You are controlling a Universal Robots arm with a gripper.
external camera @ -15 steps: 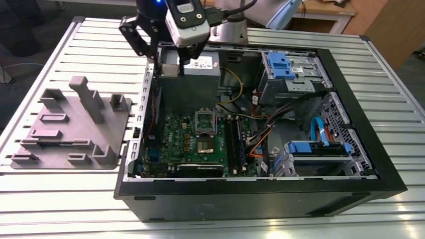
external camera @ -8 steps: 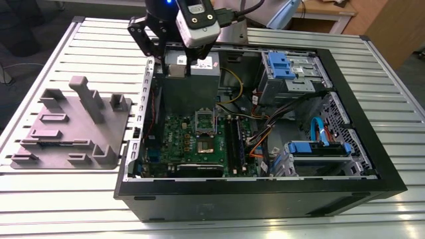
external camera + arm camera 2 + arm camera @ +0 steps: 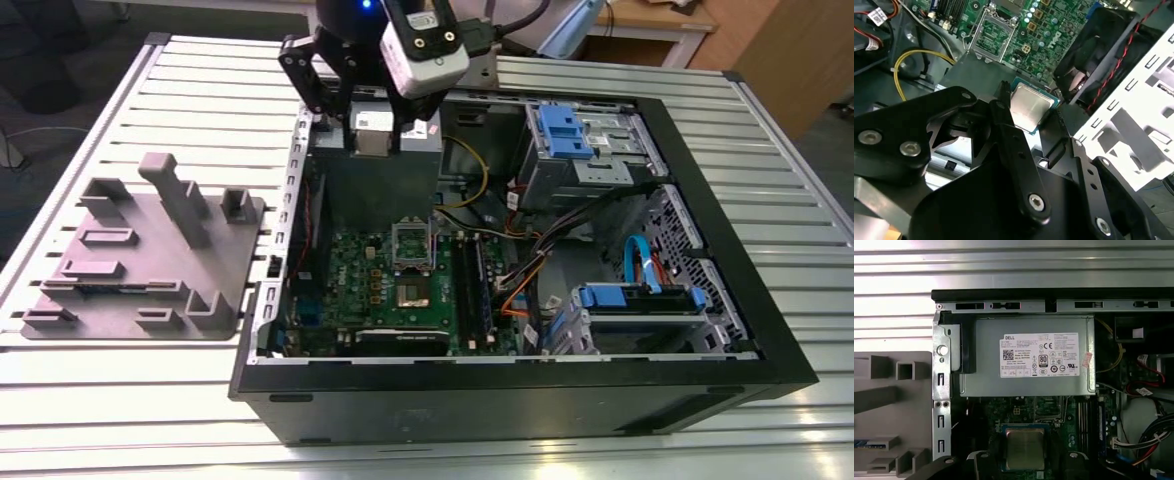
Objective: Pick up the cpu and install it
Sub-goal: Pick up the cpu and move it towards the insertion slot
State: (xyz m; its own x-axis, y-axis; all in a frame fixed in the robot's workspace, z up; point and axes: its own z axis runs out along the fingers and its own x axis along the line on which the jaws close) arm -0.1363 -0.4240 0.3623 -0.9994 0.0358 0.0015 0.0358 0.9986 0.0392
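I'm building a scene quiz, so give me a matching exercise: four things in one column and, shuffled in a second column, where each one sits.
Things:
1. cpu
2. CPU socket
3. power supply
4. grey fixture

Places:
A. on the slatted table, outside the computer case
B. on the green motherboard
C. gripped by the tool
D. inside the computer case, bearing a white label

Pairs: 1-C, 2-B, 3-D, 4-A.
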